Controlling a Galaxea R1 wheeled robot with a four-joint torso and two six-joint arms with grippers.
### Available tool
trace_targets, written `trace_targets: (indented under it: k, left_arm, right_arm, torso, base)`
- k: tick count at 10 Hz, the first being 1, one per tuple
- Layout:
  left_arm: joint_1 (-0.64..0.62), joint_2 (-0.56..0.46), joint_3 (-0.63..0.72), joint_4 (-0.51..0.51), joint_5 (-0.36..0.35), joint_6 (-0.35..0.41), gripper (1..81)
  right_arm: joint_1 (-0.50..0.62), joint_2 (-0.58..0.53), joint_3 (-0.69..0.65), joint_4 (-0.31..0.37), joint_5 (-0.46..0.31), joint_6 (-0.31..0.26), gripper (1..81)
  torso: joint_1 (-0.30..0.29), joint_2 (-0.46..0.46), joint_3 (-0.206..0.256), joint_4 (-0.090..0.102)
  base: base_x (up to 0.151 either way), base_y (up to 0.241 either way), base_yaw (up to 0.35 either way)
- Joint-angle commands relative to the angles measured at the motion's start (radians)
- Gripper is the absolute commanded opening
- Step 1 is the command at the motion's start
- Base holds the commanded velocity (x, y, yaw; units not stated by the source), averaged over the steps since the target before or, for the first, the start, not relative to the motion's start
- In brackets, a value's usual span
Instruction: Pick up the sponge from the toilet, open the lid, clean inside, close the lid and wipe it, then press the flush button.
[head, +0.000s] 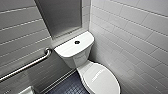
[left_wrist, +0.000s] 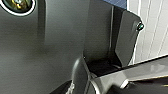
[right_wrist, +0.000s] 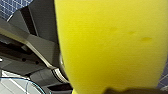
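The toilet (head: 82, 62) is white and glossy and stands in a tiled corner, its boxy tank against the wall. The lid (head: 101, 79) is shut, lying flat over the oval bowl. The flush button (head: 77, 42), small, round and dark, sits in the middle of the tank cover. The sponge (right_wrist: 110, 42), bright yellow and soft, is off the toilet, held in the right end effector (right_wrist: 117, 85) above the blue floor.

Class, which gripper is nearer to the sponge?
Right. The right gripper holds the sponge against itself; the left arm is apart from it, beside the tiled wall.
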Motion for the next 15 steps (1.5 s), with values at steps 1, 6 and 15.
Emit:
trace_targets:
  k: [1,6,15]
  left_arm:
    - [0.041,0.057,-0.119,0.029,-0.005,0.016,81.1]
    - [0.15,0.131,-0.221,-0.203,0.129,0.255,81.1]
    - [0.214,0.171,0.009,-1.57,0.619,1.678,81.1]
  right_arm:
    - [-0.018,-0.021,0.019,-0.022,-0.072,-0.001,1.0]
    - [-0.011,-0.012,0.01,-0.014,-0.069,0.012,1.0]
    - [0.095,-0.27,0.455,-0.014,-0.031,0.035,1.0]
  torso:
    - [0.0,0.0,0.0,0.0]
    - [0.0,0.0,0.0,0.0]
    - [0.0,0.0,0.0,0.0]
  base:
    - [0.0,0.0,0.0]
    - [0.0,0.0,0.0]
    - [0.0,0.0,0.0]
